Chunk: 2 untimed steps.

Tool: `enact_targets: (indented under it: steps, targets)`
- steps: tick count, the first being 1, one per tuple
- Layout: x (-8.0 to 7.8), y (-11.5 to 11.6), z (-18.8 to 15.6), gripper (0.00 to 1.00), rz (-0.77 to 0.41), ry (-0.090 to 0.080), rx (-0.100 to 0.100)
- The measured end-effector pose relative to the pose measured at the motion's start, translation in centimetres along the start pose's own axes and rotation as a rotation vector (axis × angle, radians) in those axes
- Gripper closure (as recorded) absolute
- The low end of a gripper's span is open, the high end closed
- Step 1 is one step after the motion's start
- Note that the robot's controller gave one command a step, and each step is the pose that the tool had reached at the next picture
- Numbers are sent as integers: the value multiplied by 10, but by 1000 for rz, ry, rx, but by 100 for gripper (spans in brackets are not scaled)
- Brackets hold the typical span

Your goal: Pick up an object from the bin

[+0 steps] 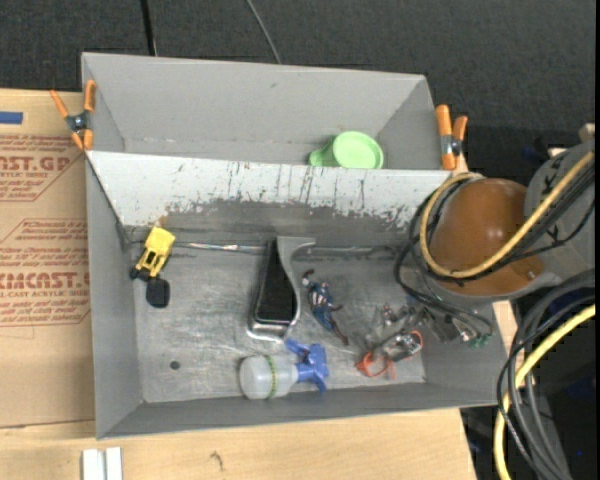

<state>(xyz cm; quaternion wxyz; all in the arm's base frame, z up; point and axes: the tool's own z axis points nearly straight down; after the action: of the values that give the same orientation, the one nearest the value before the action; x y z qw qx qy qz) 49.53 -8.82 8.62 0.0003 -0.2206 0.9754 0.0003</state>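
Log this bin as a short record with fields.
gripper: low at the right side of the bin, open or shut unclear
nearest: red thing, just left of the gripper
next: small figure, blue and red
centre: black device, lying lengthwise
front: white bottle with blue top, on its side
left: yellow truck
rear compartment: green cup

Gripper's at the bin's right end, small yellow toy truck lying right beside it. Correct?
Not quite. The camera view shows the small yellow toy truck at the bin's left end, far from the gripper, which is at the right end.
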Motion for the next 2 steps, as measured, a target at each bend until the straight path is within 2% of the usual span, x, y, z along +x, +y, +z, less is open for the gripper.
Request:
enact_targets:
  steps: [1, 2]
  targets:
    - [0, 0, 0, 0, 0, -1, 0]
    - [0, 0, 0, 0, 0, -1, 0]
